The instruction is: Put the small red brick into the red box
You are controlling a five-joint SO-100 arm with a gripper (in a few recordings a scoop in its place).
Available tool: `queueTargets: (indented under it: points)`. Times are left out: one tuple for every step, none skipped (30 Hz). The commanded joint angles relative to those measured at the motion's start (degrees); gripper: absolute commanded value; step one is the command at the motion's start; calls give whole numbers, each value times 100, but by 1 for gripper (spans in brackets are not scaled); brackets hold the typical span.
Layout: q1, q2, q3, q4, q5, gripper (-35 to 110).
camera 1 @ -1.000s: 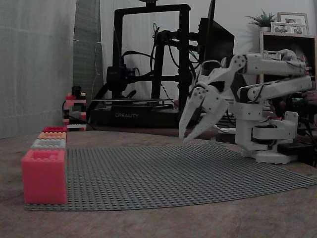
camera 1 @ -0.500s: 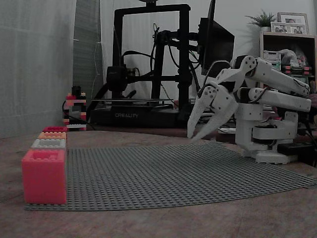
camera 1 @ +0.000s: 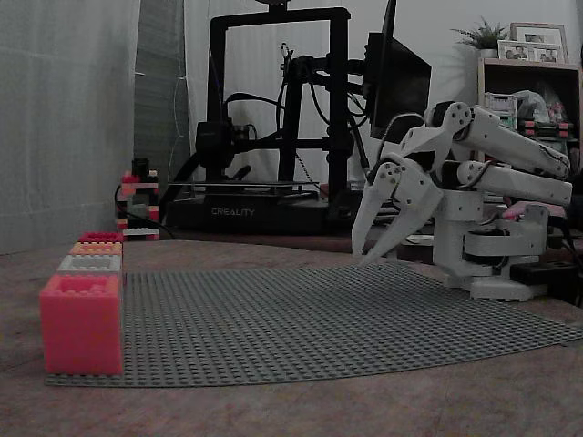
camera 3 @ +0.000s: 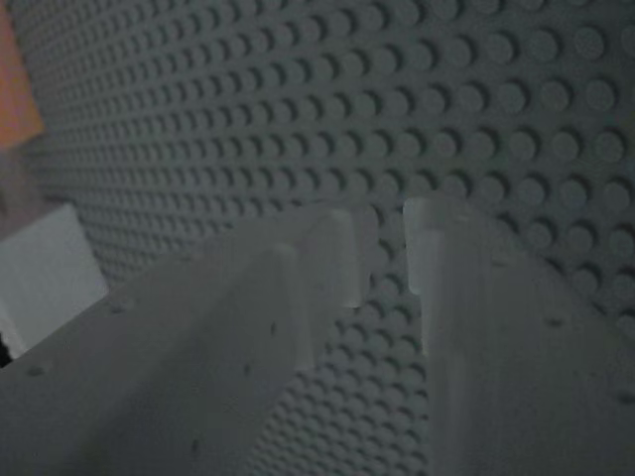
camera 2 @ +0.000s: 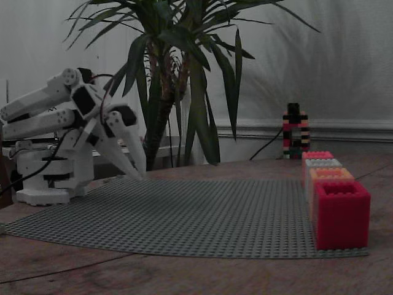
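Note:
The small red brick is out of view. The red box [camera 2: 341, 212] stands nearest the camera at the right end of the grey studded baseplate [camera 2: 202, 209]; from the other side the same red box [camera 1: 100, 237] is the farthest in the row. My white gripper [camera 1: 363, 256] hangs just above the baseplate's [camera 1: 319, 319] far edge, close to the arm's base and far from the boxes. The gripper [camera 2: 140, 174] points down. In the wrist view the gripper [camera 3: 382, 253] is open by a narrow gap with nothing between its fingers, only plate studs below.
The row of boxes also holds an orange box [camera 2: 330, 175], a grey box [camera 1: 89, 264] and a coral-pink box [camera 1: 80, 323]. A small brick tower [camera 1: 137, 205] and a black 3D printer [camera 1: 273, 118] stand behind the plate. A palm plant [camera 2: 184, 80] rises behind it.
The arm has folded back toward its base, carrying the gripper to the right in the fixed view, farther from the boxes. The finger gap looks unchanged.

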Motion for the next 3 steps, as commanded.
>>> queueTargets:
  points:
    - [-141, 44, -158, 202, 105, 0]
    - [-141, 44, -158, 202, 105, 0]
    - [-141, 44, -158, 202, 105, 0]
